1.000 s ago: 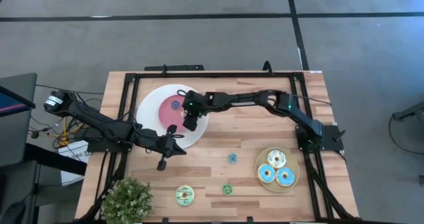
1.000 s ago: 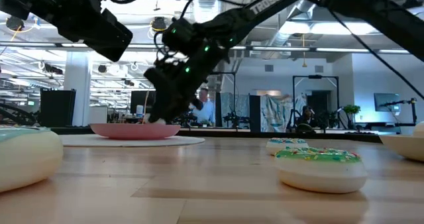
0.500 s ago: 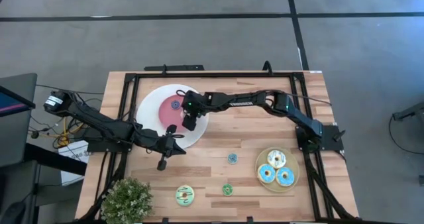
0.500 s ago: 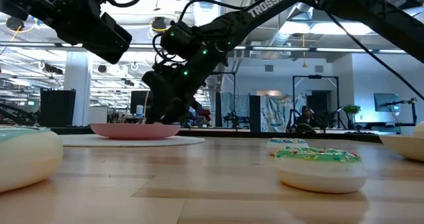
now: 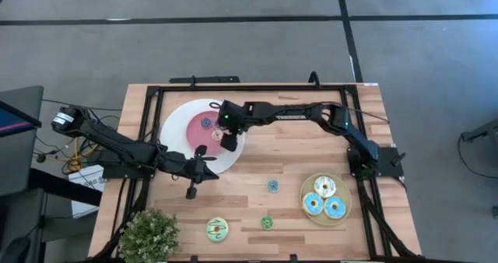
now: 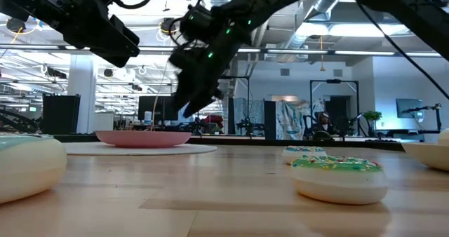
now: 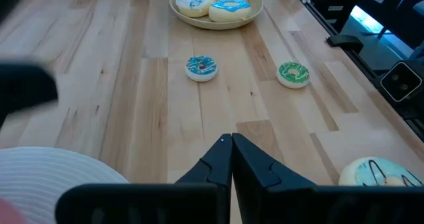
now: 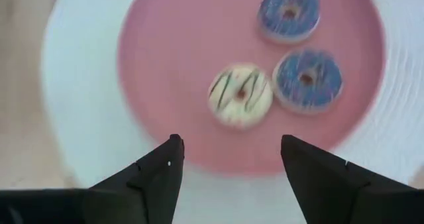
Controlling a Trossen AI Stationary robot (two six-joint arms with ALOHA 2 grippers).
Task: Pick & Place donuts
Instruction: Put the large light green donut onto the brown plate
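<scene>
Wood-plank table (image 5: 288, 158) | round white plate (image 8: 79, 85) – ring donuts (image 8: 240, 96) | right gripper (image 8: 228, 159) spread

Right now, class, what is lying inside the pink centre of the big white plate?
Three small donuts: a tan donut with dark stripes and two purple donuts. The open right gripper hangs above the white plate, so the high view hides part of the pink.

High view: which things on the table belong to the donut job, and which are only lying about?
Job: cream donut and two purple donuts on white plate; loose teal donut, green donut, pale green donut; three iced donuts on tan plate; right end effector, open above the white plate.
Lying about: potted plant; left end effector, shut, idle near the white plate.
</scene>
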